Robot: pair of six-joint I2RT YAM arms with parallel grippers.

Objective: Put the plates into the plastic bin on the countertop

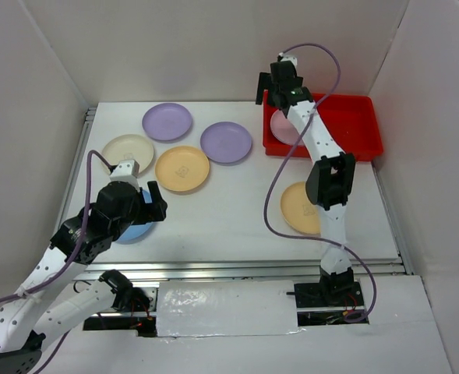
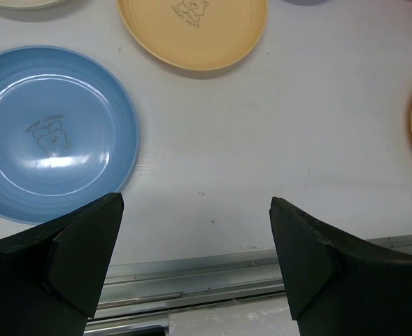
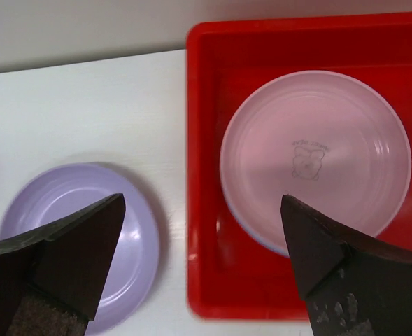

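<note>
The red plastic bin point(image 1: 354, 118) stands at the back right of the white countertop point(image 1: 229, 214). A pink plate point(image 1: 281, 128) lies in its left half, and in the right wrist view point(image 3: 316, 159) a pale blue edge shows under it. My right gripper point(image 1: 282, 87) is open and empty above the bin's left wall point(image 3: 204, 140). Two purple plates point(image 1: 167, 121) point(image 1: 226, 142), a cream plate point(image 1: 128, 152) and two yellow-orange plates point(image 1: 182, 168) point(image 1: 299, 206) lie on the countertop. My left gripper point(image 1: 147, 210) is open and empty, just right of a blue plate point(image 2: 52, 133).
A metal rail point(image 2: 212, 280) runs along the near edge, right below my left gripper point(image 2: 195, 210). White walls close in the back and both sides. The right arm point(image 1: 326, 179) reaches over the right-hand yellow-orange plate and partly hides it.
</note>
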